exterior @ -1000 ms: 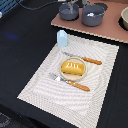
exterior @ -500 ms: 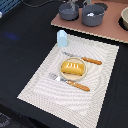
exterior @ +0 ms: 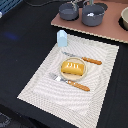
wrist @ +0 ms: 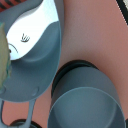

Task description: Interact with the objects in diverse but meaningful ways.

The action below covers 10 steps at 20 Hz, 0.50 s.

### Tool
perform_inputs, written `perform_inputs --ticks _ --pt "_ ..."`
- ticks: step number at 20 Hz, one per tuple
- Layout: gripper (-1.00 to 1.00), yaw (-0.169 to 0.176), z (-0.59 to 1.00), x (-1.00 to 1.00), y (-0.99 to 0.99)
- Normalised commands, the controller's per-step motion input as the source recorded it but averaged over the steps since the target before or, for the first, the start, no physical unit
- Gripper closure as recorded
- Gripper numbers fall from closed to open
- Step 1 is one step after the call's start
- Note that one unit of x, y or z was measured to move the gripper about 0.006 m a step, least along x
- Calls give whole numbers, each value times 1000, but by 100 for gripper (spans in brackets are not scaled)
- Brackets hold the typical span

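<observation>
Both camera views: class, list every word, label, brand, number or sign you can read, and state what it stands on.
No readable text in either view.
White item in the grey pot: a small dark mark, a squiggle, not legible as letters or numbers.
Pale blue carton: any print too small and blurred to read.
Placemat: only stripes, no writing.

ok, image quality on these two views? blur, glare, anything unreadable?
Exterior view: low resolution and soft, evenly lit; placemat stripes and bread block still readable, gripper not visible. Wrist view: very close and blurred; two grey pots fill much of the frame, and a white glossy object can't be identified.
</observation>
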Motion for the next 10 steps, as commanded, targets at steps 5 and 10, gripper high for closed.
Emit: perform_inputs --ticks 5,10 --pt "-100 -14 -180 233 198" --pt "-100 -2 -201 203 310"
